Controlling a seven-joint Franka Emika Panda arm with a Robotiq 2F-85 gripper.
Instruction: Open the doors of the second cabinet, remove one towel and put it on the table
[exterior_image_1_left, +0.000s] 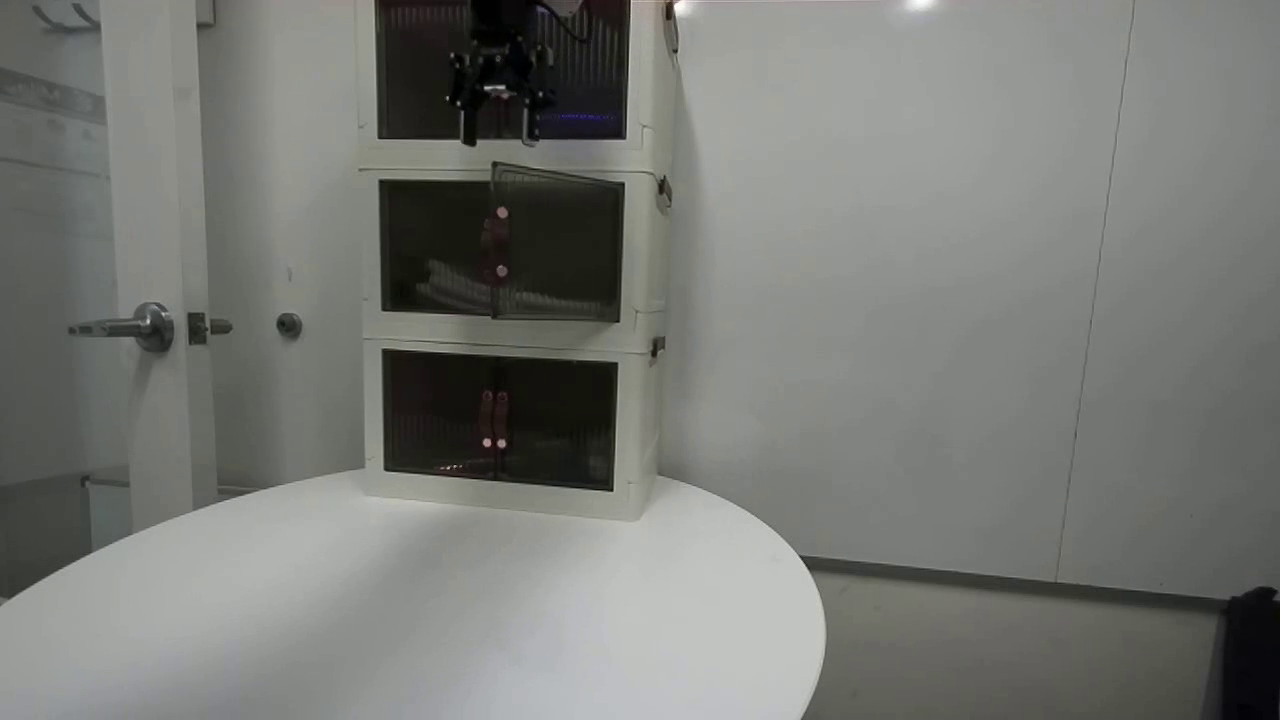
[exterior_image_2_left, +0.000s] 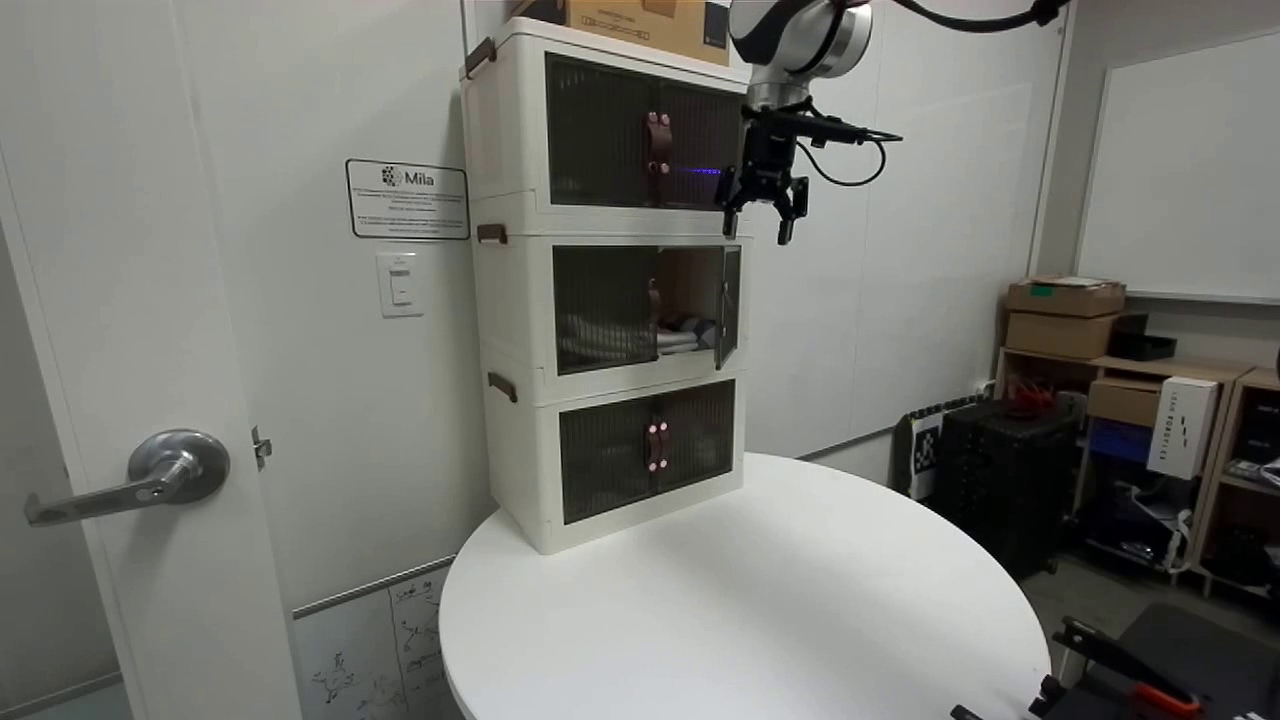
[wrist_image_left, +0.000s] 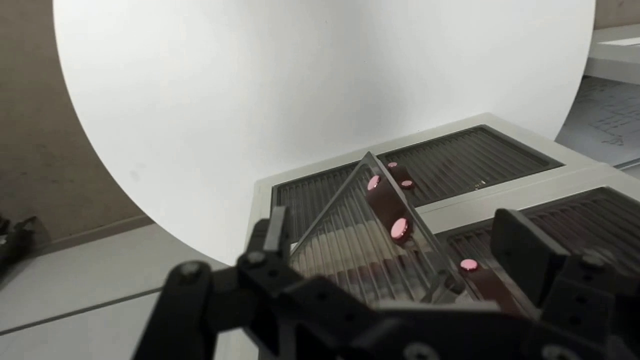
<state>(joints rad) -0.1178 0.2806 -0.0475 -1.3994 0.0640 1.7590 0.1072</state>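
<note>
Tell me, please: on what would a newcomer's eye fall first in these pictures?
The stack of three white cabinets on the round table stands out first. One door of the middle cabinet stands open, showing pale folded cloth inside. The black end effector hangs open in front of the top cabinet.

Middle cabinet (exterior_image_2_left: 512, 315) sits above round white surface (exterior_image_2_left: 740, 600), dark doors (exterior_image_2_left: 602, 305) one swung outward, one closed, pale folded towels (exterior_image_2_left: 676, 342) inside.
</note>
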